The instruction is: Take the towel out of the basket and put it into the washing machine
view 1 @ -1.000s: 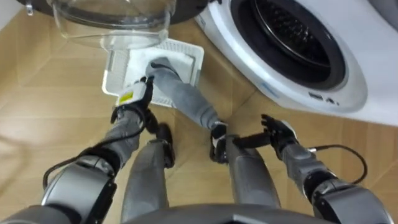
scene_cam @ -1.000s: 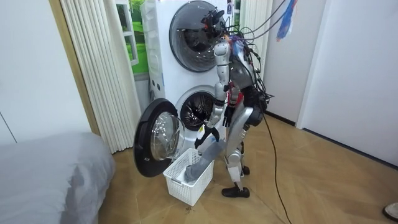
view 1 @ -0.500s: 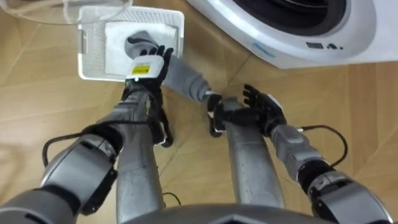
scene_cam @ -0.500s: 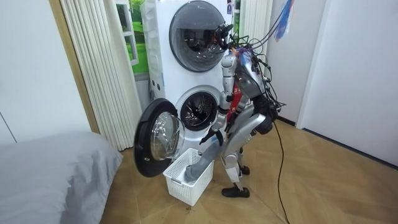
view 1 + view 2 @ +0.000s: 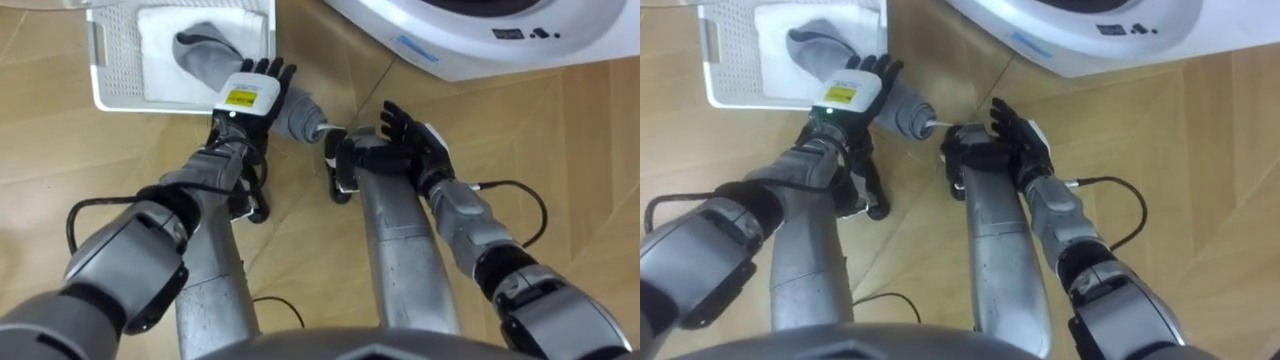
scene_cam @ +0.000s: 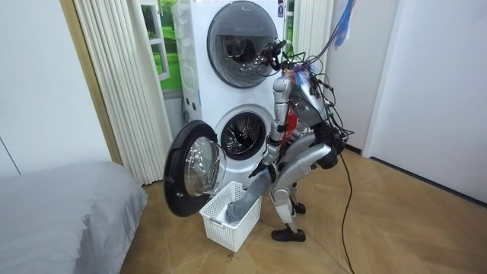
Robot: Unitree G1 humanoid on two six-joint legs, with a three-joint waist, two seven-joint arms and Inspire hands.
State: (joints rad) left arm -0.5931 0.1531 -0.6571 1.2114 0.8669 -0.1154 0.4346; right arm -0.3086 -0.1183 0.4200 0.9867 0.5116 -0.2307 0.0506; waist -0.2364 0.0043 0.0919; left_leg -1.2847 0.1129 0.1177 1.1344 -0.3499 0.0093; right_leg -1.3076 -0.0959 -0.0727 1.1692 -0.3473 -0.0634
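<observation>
Room view has me bent before the washing machine (image 6: 237, 114). The white basket (image 5: 103, 62) sits at my feet, and the grey towel (image 5: 200, 55) sticks up over its rim. My left hand (image 5: 252, 92) lies flat on the towel, fingers straight. My right hand (image 5: 408, 135), spread and empty, is near the towel's end.

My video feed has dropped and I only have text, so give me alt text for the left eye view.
The left hand, fingers straight, is over a grey towel that sticks up out of a white basket on the wood floor. The right hand is open and empty, just below the washing machine and its white front.
</observation>
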